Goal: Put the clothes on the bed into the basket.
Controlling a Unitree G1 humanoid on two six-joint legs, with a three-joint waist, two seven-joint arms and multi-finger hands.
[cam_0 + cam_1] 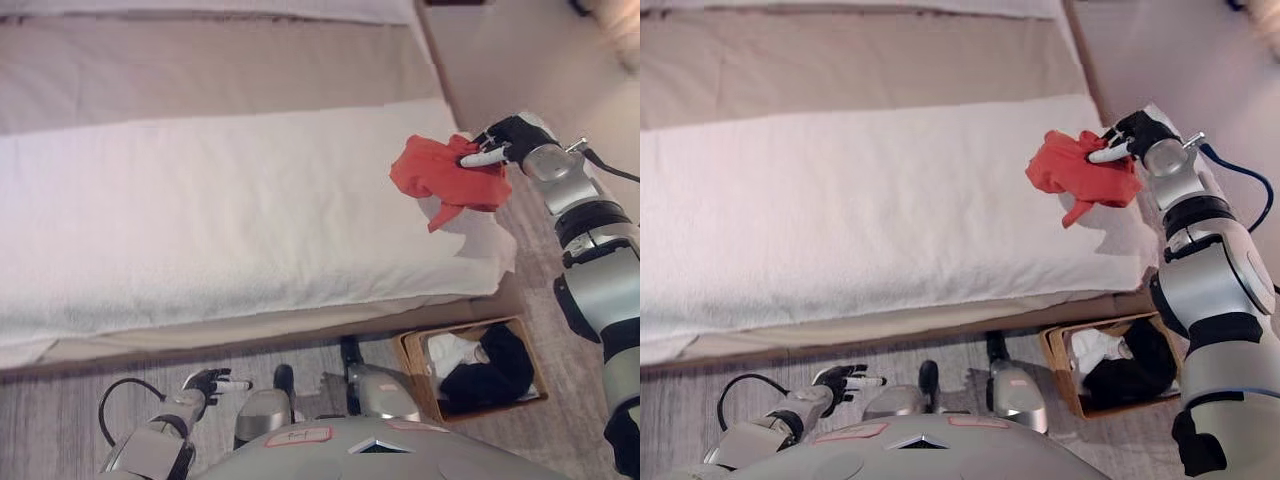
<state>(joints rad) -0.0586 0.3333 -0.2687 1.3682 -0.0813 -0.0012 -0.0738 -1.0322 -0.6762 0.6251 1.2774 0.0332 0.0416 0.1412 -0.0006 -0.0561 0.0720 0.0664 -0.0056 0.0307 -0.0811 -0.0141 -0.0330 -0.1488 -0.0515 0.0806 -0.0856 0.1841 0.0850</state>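
Clothes for this task appear in two places. At lower left, the left robot hand [208, 382] hangs over the wooden floor [60, 405] with fingers loosely spread, holding nothing. A wide bed [220, 210] with a white cover fills the middle. Near its right end, a red garment [443, 177] is lifted partly off the cover, pinched in the curled right robot hand [496, 146]. Below, on the floor beside the bed, a woven basket [408, 353] holds white and black clothing [490, 368].

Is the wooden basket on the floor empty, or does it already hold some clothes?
Not empty. The basket holds a black garment and a white one.
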